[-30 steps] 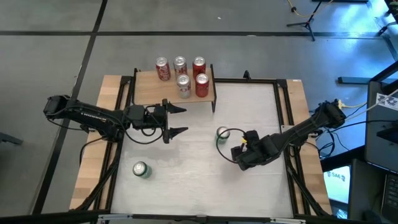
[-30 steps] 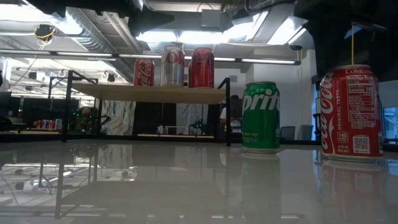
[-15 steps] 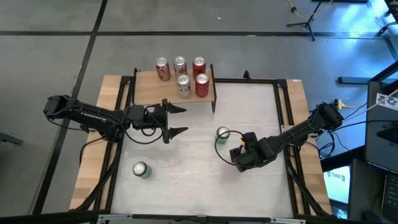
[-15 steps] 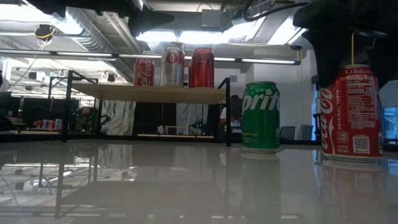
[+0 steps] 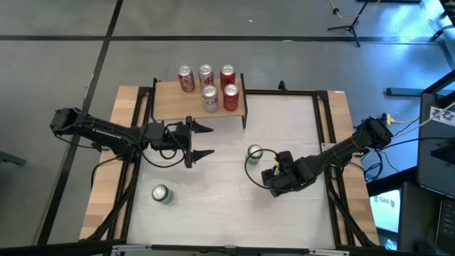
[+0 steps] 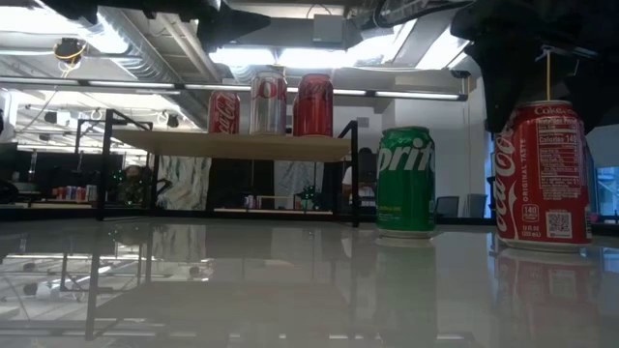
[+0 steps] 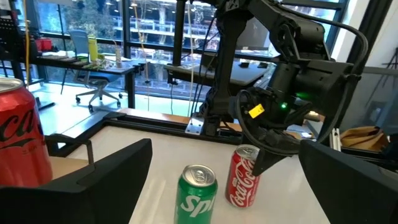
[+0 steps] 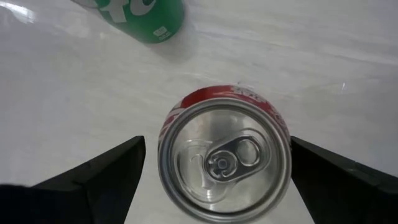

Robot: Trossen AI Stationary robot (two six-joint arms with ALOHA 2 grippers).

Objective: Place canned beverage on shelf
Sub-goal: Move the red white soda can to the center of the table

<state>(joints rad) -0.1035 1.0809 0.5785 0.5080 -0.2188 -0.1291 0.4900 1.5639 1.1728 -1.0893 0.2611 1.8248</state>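
A red Coca-Cola can [image 8: 224, 160] stands upright on the white table, also seen in the low view [image 6: 542, 174]. My right gripper [image 5: 274, 179] is open and points down over it, one finger on each side of the can's top. A green Sprite can [image 5: 254, 151] stands just beyond it. The shelf [image 5: 170, 103], a light-wood board on black legs at the far left, carries several cans [image 5: 208, 85]. My left gripper [image 5: 205, 141] is open and empty, level above the table, near the shelf's front edge. My right gripper comes from above, pointing down, with its two fingers [image 8: 106, 177] on either side of the can's top rim [image 8: 283, 134]. One finger's edge meets the rim's outline in the wrist view, and I cannot tell whether it touches. The can stands upright on the table.
A second green can [image 5: 161, 193] stands near the table's front left. Wooden strips and a black frame [image 5: 334, 128] border the white tabletop. The Sprite can [image 7: 196, 193] stands close beside the Coca-Cola can [image 7: 244, 177].
My right gripper has come down over the Coca-Cola can, so its dark fingers now reach lower beside the can's top in the low view.
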